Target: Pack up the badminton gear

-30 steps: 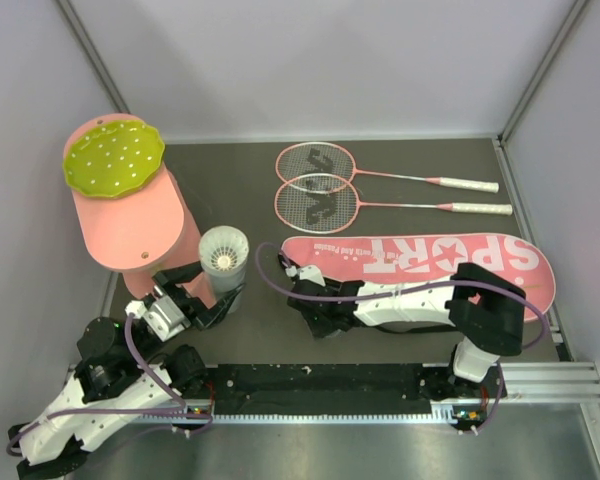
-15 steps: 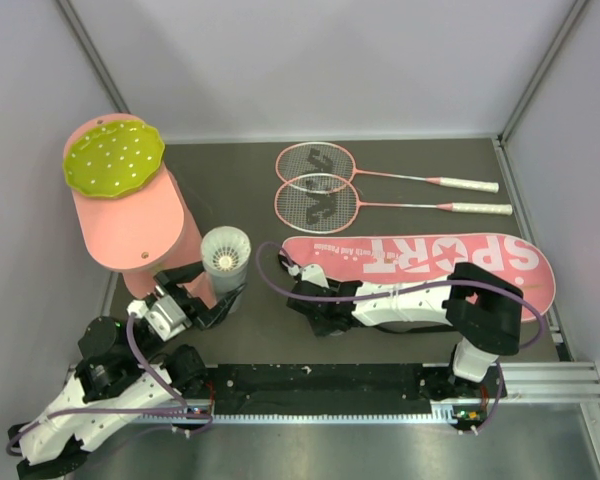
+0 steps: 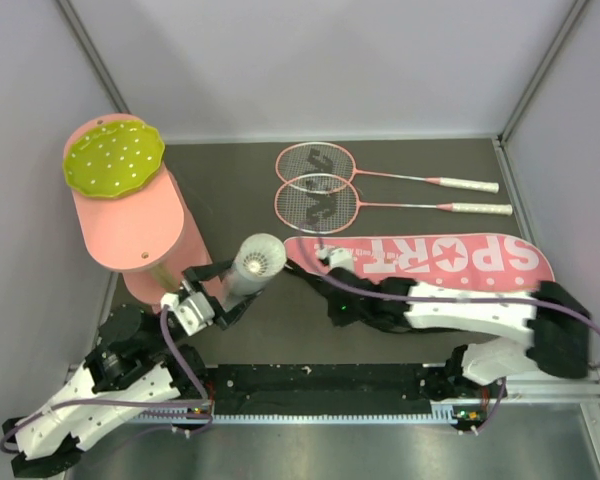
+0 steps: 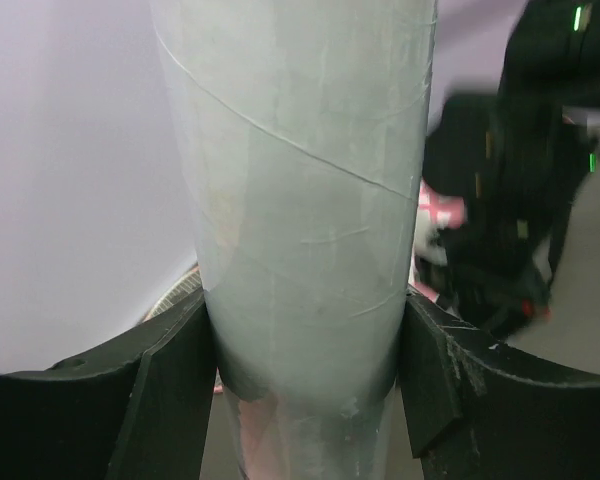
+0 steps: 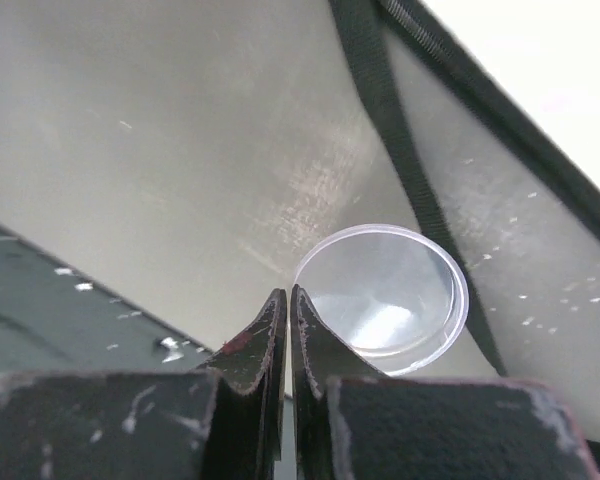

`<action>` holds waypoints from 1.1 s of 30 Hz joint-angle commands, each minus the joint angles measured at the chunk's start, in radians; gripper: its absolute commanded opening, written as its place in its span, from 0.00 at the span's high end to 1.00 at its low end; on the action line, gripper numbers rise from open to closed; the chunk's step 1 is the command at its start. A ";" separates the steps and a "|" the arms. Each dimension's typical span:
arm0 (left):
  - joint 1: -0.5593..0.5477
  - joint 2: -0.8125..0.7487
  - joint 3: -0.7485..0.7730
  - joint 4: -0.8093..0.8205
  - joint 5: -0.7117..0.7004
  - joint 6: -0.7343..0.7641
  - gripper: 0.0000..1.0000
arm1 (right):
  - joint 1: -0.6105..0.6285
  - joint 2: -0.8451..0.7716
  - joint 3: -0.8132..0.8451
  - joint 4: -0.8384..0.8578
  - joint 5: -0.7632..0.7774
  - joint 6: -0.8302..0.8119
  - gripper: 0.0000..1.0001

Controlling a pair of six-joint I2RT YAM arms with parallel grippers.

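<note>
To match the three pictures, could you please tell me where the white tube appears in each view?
Top external: white tube left of centre, tilted, in the left gripper.
Left wrist: fills the centre, between the fingers.
Right wrist: not in it.
Shared landmark: pink SPORT bag, in all three views.

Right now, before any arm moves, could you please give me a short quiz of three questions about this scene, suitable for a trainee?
1. True or false: the two rackets lie inside the pink bag.
2. What does the left gripper hold? A) a racket B) the white tube C) the bag
3. Fill in: the right gripper is ____, its tips at the edge of a clear round cap.
Key: 1 false; 2 B; 3 shut.
</note>
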 commanded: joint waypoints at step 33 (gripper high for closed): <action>0.002 0.515 0.031 -0.027 0.399 0.130 1.00 | -0.346 -0.709 0.298 -0.290 -0.825 -0.219 1.00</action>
